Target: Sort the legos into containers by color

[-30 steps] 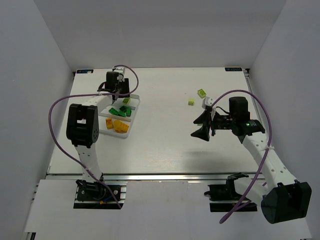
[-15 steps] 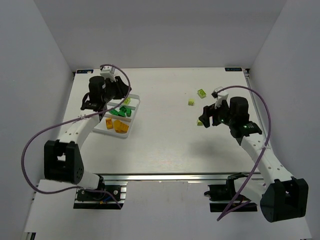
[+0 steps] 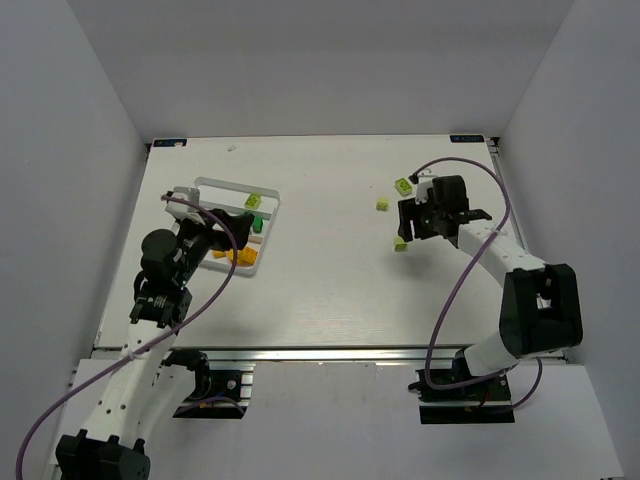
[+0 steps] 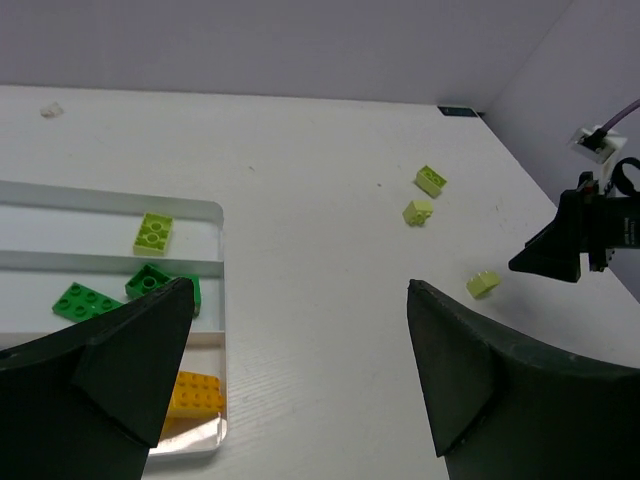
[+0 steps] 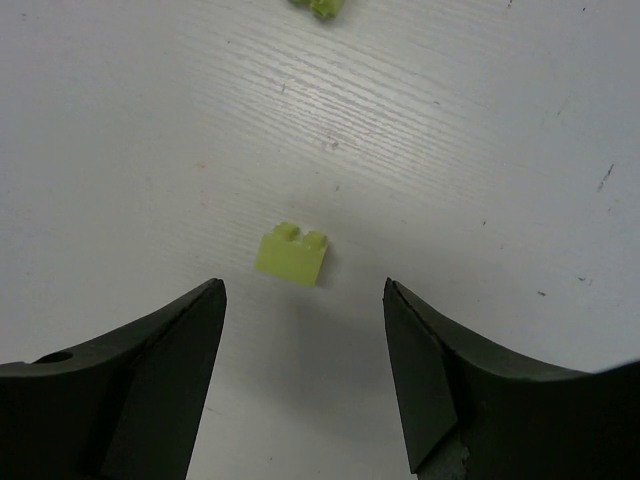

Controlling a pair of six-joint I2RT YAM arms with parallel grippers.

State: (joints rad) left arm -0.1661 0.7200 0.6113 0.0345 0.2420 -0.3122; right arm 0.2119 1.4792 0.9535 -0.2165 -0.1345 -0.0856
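A white desk [image 3: 320, 290] (faintly wood-grained) sits between plain grey walls [image 3: 300, 60] on three sides; an aluminium rail [image 3: 330, 352] edges its near side.

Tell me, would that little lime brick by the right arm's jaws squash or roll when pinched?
Probably neither: the lime brick looks like hard plastic with flat sides. Being tiny, it is likely light and might skid on the smooth table.

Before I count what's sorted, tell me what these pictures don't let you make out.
Left wrist view: the tray runs off the left edge, and the left hand's finger covers part of the orange brick.
Top view: that hand hides part of the tray.
Right wrist view: a lime brick is cut by the top edge.
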